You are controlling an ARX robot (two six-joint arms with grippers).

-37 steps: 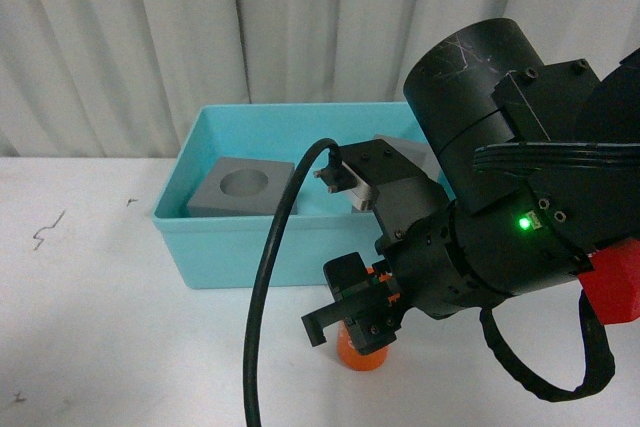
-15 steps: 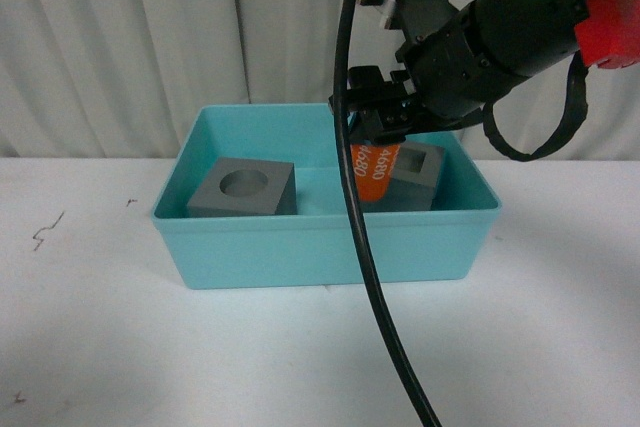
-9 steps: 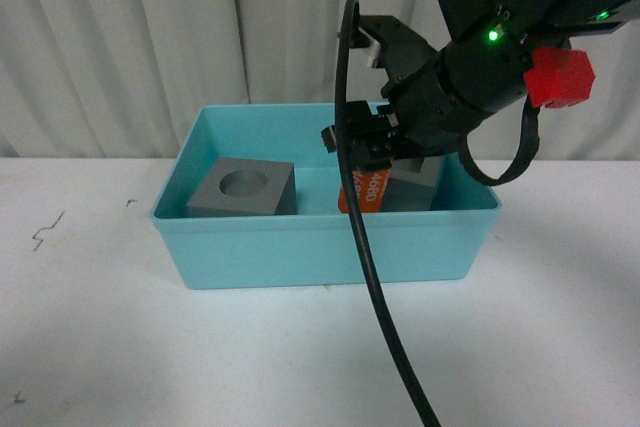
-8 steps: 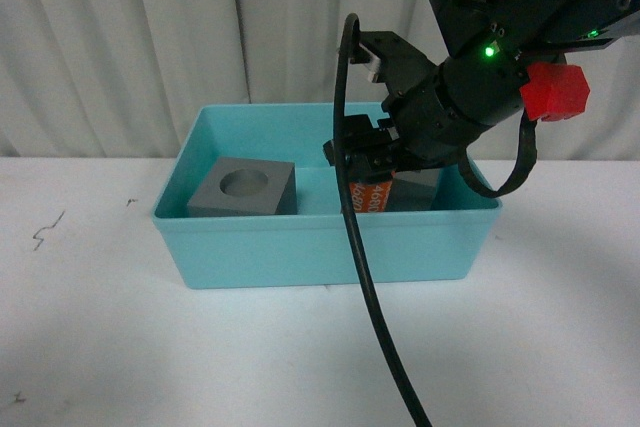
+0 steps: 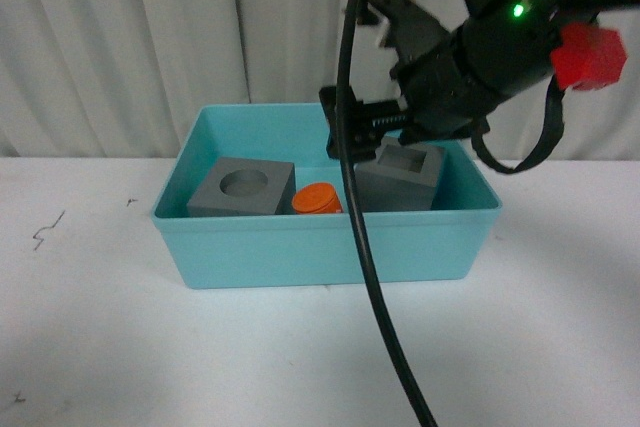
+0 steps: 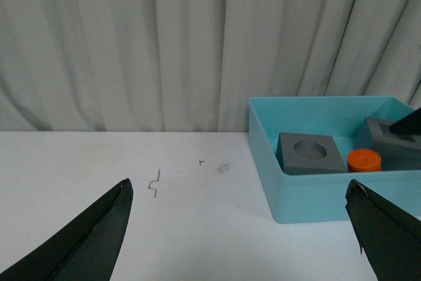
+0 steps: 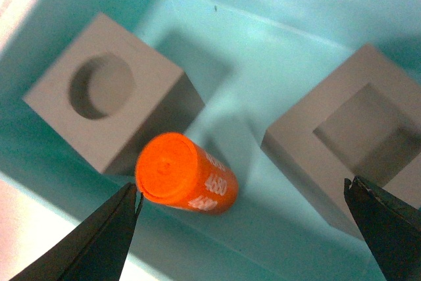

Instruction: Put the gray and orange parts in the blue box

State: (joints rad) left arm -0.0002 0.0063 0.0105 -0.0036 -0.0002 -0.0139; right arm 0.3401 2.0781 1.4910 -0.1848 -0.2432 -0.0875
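Small orange cylinder with white digits (image 7: 186, 174) inside light blue plastic box (image 5: 325, 247), between two matte gray cubes (image 5: 243, 188). Right claw (image 7: 243, 228) spread wide, empty, above. Left claw (image 6: 243, 228) likewise agape. Risk: clipping box rim during retreat.

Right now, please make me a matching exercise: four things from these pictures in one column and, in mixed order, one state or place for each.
Things:
1. orange cylinder
2. gray cube with round recess
3. gray cube with square recess
4. right gripper

States or places:
A. at the right end of the blue box
B. open, above the box
C. at the left end of the box
D. between the two cubes

Pairs: 1-D, 2-C, 3-A, 4-B
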